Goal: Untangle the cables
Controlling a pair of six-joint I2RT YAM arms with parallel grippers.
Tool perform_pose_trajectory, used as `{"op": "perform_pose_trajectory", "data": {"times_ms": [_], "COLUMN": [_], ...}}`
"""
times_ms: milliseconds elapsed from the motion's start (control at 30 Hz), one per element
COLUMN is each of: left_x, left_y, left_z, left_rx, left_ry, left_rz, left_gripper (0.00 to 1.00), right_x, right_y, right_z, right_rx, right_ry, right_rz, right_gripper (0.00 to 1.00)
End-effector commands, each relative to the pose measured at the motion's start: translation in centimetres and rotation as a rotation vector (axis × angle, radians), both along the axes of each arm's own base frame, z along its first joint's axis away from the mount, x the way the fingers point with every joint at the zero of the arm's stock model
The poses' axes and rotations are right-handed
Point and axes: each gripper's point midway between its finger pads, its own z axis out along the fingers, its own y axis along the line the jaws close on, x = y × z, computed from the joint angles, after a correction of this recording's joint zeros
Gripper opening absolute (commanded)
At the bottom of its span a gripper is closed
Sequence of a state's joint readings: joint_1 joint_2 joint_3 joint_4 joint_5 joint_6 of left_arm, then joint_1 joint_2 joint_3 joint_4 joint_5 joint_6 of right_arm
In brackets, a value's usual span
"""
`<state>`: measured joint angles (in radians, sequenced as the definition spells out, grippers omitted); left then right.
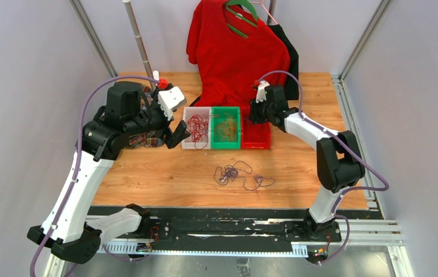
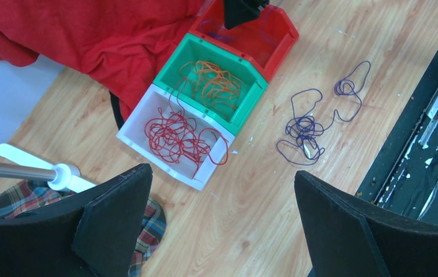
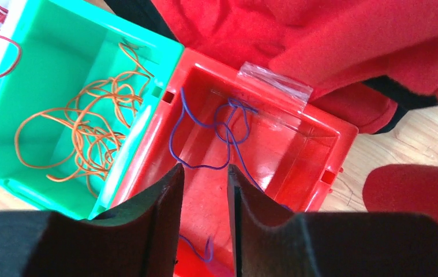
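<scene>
A loose tangle of purple cables lies on the wooden table in front of three bins. Red cables fill the white bin. Orange cables lie in the green bin. A purple cable lies in the red bin, and one loop of it runs under my right gripper. That gripper hangs over the bin, its jaws a narrow gap apart and gripping nothing. My left gripper is wide open above bare wood, left of the white bin.
A red shirt on a green hanger hangs down behind the bins and touches them. A plaid cloth lies under my left arm. A metal pole stands at the back left. A black rail runs along the table's near edge.
</scene>
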<state>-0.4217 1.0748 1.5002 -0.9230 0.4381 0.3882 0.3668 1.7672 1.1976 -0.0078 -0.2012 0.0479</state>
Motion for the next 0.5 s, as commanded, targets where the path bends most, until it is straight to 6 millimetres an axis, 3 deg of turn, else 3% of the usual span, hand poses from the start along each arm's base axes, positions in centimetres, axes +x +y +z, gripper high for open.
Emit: {"op": "perform_pose_trajectory", "data": {"times_ms": [0, 333, 467], "left_x": [0.0, 0.2, -0.1], "left_y": [0.0, 0.2, 0.0], "left_z": [1.1, 0.4, -0.7], "left_rx": [-0.008, 0.012, 0.032], "left_ry": [-0.034, -0.034, -0.031], "left_rz": [-0.008, -0.005, -0.044], "left_gripper": [0.98, 0.98, 0.98], "right_x": [-0.3, -1.7, -3.4], "right_y": [1.2, 0.4, -0.1], "right_z": [2.8, 7.4, 9.2], "right_rx": [-0.026, -0.071, -0.036], "right_ry": [-0.027, -0.116, -0.157], "right_rz": [0.047, 0.003, -0.050], "right_gripper": [0.36, 0.41, 0.51]}}
